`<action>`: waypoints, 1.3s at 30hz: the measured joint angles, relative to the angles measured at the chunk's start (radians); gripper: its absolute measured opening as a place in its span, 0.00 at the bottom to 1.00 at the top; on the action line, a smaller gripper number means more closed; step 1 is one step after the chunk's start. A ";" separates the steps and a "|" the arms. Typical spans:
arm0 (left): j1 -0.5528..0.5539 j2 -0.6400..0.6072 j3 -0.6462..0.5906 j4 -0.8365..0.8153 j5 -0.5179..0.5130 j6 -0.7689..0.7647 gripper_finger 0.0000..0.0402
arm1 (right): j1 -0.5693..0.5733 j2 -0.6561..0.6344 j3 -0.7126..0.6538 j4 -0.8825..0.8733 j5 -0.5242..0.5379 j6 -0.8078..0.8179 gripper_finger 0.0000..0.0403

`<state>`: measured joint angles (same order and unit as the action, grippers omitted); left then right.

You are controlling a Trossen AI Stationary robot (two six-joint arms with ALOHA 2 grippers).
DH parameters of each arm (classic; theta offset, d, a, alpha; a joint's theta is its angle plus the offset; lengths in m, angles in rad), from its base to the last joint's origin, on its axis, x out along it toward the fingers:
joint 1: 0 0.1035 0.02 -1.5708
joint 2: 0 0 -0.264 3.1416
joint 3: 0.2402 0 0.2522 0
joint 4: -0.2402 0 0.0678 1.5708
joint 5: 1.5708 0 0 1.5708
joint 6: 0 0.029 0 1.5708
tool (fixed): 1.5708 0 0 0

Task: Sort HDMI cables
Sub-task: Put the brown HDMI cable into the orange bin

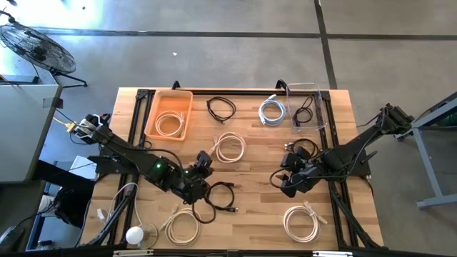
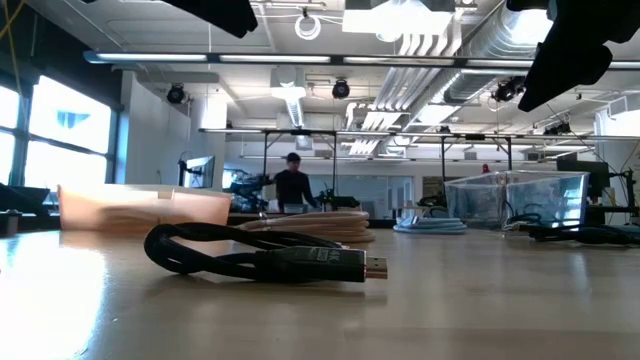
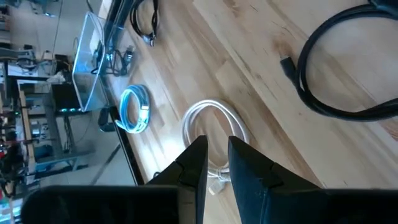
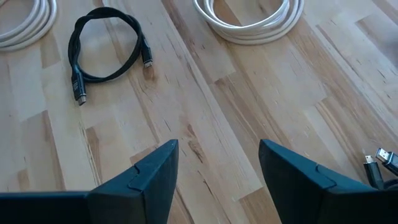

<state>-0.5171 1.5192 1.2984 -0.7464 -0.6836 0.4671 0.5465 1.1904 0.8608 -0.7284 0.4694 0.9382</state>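
Observation:
Coiled HDMI cables lie flat on the wooden table (image 1: 257, 178). A black one (image 1: 218, 196) lies just right of my left gripper (image 1: 203, 163) and shows large in the low view (image 2: 260, 255). A cream one (image 1: 230, 148) lies ahead of that gripper's fingers (image 3: 214, 127). My left gripper (image 3: 217, 163) is shut and empty above the table. My right gripper (image 1: 284, 183) is open and empty, with bare wood between its fingers (image 4: 217, 165). A black cable (image 1: 300, 150) lies just behind it. The orange bin (image 1: 169, 114) holds a cream cable; the clear bin (image 1: 308, 107) holds a black one.
A black cable (image 1: 221, 108) and a light-blue one (image 1: 272, 111) lie at the far side between the bins. Cream cables lie near the front edge at left (image 1: 182, 227) and at right (image 1: 301, 221). A white round object (image 1: 136, 235) sits at the front left.

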 joint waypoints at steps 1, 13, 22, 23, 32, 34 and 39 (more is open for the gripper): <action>0.000 0.000 0.000 -0.003 0.018 0.000 0.15 | 0.000 0.000 0.000 0.000 0.000 0.000 0.53; 0.001 -0.001 0.000 -0.019 0.048 0.130 0.28 | 0.000 0.000 0.000 0.000 0.011 0.000 0.53; 0.000 -0.001 0.000 0.003 0.009 0.129 0.60 | 0.000 0.000 0.000 0.000 0.022 0.000 0.53; 0.000 -0.001 0.000 0.003 0.001 0.131 0.62 | 0.000 0.000 0.000 0.000 0.021 0.000 0.53; 0.000 -0.001 0.000 0.004 0.012 0.130 0.65 | 0.027 0.000 0.000 0.006 -0.197 0.059 0.53; 0.000 -0.001 0.000 0.004 0.013 0.130 0.65 | 0.053 0.000 0.000 0.008 -0.240 0.109 0.51; 0.000 -0.001 0.000 0.004 0.015 0.130 0.65 | 0.136 0.000 0.000 0.008 -0.284 0.265 0.45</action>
<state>-0.5171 1.5185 1.2984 -0.7425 -0.6689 0.5972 0.6823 1.1904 0.8608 -0.7204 0.1851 1.2028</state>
